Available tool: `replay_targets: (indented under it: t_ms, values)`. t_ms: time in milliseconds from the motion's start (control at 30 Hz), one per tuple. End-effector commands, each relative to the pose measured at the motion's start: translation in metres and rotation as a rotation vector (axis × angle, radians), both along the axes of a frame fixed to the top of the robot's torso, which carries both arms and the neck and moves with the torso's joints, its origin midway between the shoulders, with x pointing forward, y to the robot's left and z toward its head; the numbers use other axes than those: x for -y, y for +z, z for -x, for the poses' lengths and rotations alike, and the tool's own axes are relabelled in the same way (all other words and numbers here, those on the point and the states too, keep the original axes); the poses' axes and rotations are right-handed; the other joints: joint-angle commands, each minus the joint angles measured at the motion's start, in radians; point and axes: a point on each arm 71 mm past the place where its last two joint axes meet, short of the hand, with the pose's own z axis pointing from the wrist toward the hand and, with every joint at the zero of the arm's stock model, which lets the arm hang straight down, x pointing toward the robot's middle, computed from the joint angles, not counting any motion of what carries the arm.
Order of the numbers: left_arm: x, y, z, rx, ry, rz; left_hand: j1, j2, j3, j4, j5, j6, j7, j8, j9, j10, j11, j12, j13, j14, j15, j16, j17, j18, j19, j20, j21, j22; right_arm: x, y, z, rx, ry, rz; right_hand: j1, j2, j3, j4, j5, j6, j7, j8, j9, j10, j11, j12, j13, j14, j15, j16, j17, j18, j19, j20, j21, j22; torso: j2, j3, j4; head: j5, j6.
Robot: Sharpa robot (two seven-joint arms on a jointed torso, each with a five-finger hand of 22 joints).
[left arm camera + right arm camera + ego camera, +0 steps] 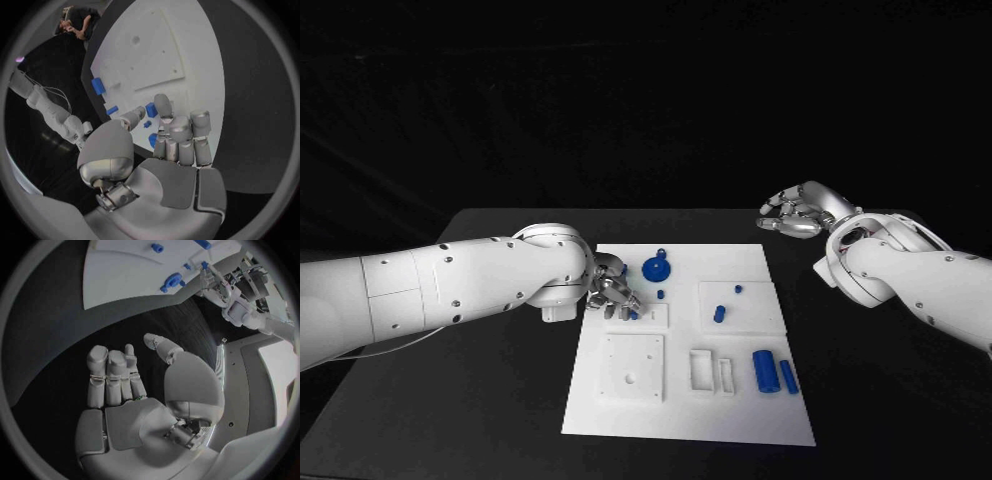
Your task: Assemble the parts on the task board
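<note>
Two hands, split roles. Left hand (pixel 610 292) down over the far-left part of the task board (pixel 689 420), fingers bent toward a small blue part (pixel 632 313) right at the fingertips (pixel 164 106). Probably the pick or seat step in hand. Pinched or merely touched: cannot tell, fingers in the way. Two more small blue bits (pixel 147 124) close under the same fingers, so risk of nudging a neighbour.

Right hand (pixel 798 213) lifted clear, off the board's far edge above the desk (pixel 488 400), fingers curled in, nothing held. Likely parked there to keep the board unobstructed for the left.

Round blue part (pixel 658 268) just beyond the left hand, lying loose on the board. Two short blue pegs (pixel 720 313) between the hands, nearer the left. Large blue cylinder (pixel 764 369) and a thinner blue rod (pixel 789 376) side by side, well apart from both hands, beside the white slots (pixel 710 370). Most parts loose, so judged early in the assembly.
</note>
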Motion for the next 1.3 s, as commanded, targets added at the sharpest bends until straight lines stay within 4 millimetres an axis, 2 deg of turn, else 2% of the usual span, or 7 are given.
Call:
replay_targets:
  t_ms: [33,267,533,633,767,1300]
  values:
    - [0.001,-0.0003,0.0001,-0.013,-0.013,0.012,0.006,0.005,-0.001,-0.008,-0.005,0.005,0.005,-0.006,-0.002,0.003,-0.001,-0.003,0.002,-0.004,0.0,0.005,0.001,0.019,-0.01,-0.101,0.0,0.001,-0.0016,-0.0003,0.0004,-0.003,0.016,0.005,0.0,0.009,-0.005,-0.003,0.005,0.003,0.01,-0.001,-0.001,0.001,0.004,0.007,-0.001,-0.003,0.005,0.001,-0.002,0.084,0.001,-0.004,-0.006,0.014,0.0,0.0003,0.0003,0.001,-0.002]
    - [0.0,-0.0006,0.0003,-0.021,-0.009,0.02,0.032,0.035,0.002,-0.055,-0.004,0.008,0.005,-0.009,-0.009,0.003,0.0,-0.004,0.005,-0.004,0.0,0.005,0.002,0.017,-0.012,-0.101,0.001,0.001,-0.0014,-0.0004,0.0002,-0.003,0.015,0.006,0.0,0.009,-0.005,-0.003,0.005,0.003,0.01,-0.001,-0.001,0.001,0.004,0.007,-0.001,-0.003,0.005,0.001,-0.002,0.084,0.001,-0.004,-0.006,0.014,0.0,-0.0001,0.0007,0.001,-0.001]
    - [0.0009,-0.0001,0.001,-0.022,-0.007,0.049,0.073,0.101,0.017,-0.127,-0.003,0.012,0.007,-0.011,-0.019,0.004,0.001,-0.007,0.008,-0.004,0.002,0.004,0.002,0.013,-0.014,-0.099,0.001,0.002,-0.002,-0.0008,-0.0005,-0.005,0.016,0.006,0.0,0.009,-0.006,-0.003,0.005,0.003,0.01,-0.001,-0.001,0.001,0.004,0.007,-0.002,-0.003,0.005,0.001,-0.002,0.085,0.001,-0.004,-0.006,0.014,0.0,-0.0004,0.0003,0.004,-0.002]
    - [0.0007,0.0004,0.0009,-0.023,0.003,0.073,0.092,0.134,0.029,-0.165,-0.002,0.029,0.004,-0.004,-0.021,0.009,-0.001,-0.008,0.009,-0.002,0.001,0.006,0.003,0.01,-0.015,-0.098,0.001,0.003,-0.0023,-0.0009,-0.0007,-0.006,0.016,0.006,0.0,0.009,-0.006,-0.003,0.005,0.003,0.01,-0.001,-0.001,0.001,0.004,0.007,-0.002,-0.003,0.005,0.001,-0.002,0.085,0.001,-0.004,-0.006,0.014,0.0,-0.0002,0.0006,0.004,-0.003]
    - [-0.0003,0.0011,0.0012,-0.015,0.008,0.088,0.101,0.156,0.039,-0.192,-0.001,0.041,0.002,0.001,-0.024,0.013,-0.003,-0.01,0.01,0.0,0.0,0.007,0.003,0.007,-0.015,-0.096,0.001,0.003,-0.0023,-0.0011,-0.0009,-0.008,0.017,0.007,-0.001,0.01,-0.006,-0.002,0.005,0.003,0.01,-0.001,-0.001,0.001,0.004,0.007,-0.002,-0.003,0.005,0.001,-0.002,0.085,0.001,-0.004,-0.006,0.014,0.0,-0.0002,0.0002,0.004,-0.002]
    - [-0.0016,0.0053,0.003,0.043,0.037,0.129,0.079,0.188,0.048,-0.217,0.004,0.061,-0.004,0.005,-0.036,0.024,-0.008,-0.01,0.013,0.003,-0.005,0.015,0.007,0.003,-0.012,-0.096,0.001,0.003,-0.0025,-0.0014,-0.0009,-0.011,0.018,0.008,-0.001,0.01,-0.006,-0.002,0.006,0.003,0.01,-0.001,-0.002,0.001,0.004,0.007,-0.002,-0.003,0.005,0.001,-0.002,0.084,0.001,-0.004,-0.006,0.014,-0.001,0.0002,0.0004,0.006,0.001]
